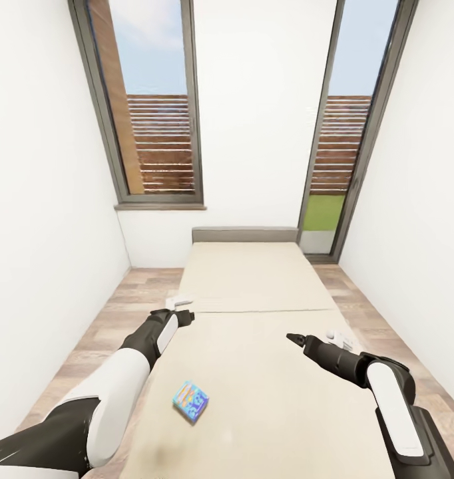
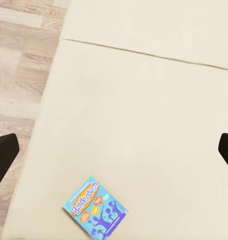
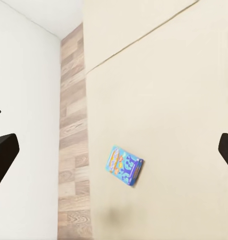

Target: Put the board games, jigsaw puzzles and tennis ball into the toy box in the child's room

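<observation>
Left wrist view: "Balderdash" board game.

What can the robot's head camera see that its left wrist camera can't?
Head view alone: two tall windows, the bed's grey headboard, and both arms, with the left gripper and right gripper raised over the bed.

Left wrist view alone: the game box's lettering close up, reading "Balderdash", with dark fingertips spread wide at the picture's edges.

Both: the light-blue board game lying flat on the bed, and the wood-plank floor alongside.
</observation>
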`<state>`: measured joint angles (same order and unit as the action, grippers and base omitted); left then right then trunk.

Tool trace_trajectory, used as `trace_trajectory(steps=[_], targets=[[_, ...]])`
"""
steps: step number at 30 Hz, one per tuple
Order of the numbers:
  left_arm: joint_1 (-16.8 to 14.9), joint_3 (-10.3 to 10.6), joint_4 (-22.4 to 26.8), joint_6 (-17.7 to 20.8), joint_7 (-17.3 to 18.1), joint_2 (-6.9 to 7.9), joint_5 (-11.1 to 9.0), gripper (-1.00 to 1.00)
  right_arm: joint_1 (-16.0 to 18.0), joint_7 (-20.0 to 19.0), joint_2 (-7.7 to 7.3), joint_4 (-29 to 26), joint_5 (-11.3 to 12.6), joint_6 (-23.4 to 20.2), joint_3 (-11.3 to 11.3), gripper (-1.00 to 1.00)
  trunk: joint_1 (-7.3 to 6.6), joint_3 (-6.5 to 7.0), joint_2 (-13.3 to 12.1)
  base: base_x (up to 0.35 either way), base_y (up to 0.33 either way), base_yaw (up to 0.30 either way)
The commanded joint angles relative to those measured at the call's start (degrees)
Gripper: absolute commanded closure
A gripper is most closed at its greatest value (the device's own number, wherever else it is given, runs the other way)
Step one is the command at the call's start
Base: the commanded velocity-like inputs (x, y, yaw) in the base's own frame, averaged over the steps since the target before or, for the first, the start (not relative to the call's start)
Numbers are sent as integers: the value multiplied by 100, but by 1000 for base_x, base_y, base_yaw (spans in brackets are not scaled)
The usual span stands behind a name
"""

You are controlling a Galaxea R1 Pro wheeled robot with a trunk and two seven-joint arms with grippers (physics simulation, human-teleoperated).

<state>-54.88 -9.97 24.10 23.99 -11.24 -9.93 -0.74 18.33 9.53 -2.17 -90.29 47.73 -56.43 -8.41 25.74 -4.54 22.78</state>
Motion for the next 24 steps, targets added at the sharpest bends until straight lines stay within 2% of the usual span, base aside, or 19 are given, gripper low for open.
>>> trace_trajectory(steps=[1, 6, 15, 24], targets=[[-6, -22, 7, 24, -18, -7, -10, -100, 4, 56, -2, -6, 61, -19, -3, -100, 4, -14, 14, 0, -90, 285], [-6, -22, 7, 26, -19, -7, -12, -100, 4, 57, -3, -6, 61, -19, -2, -100, 4, -14, 14, 1, -35, 168], [-6, -22, 7, 27, -10, -7, -14, -100, 4, 51, -3, -6, 61, -19, -2, -100, 4, -14, 14, 111, -5, 22], [-6, -27, 7, 36, -1, -7, -14, -100, -1, 49, 0, -6, 61, -17, -2, -100, 4, -14, 14, 63, 0, -137]])
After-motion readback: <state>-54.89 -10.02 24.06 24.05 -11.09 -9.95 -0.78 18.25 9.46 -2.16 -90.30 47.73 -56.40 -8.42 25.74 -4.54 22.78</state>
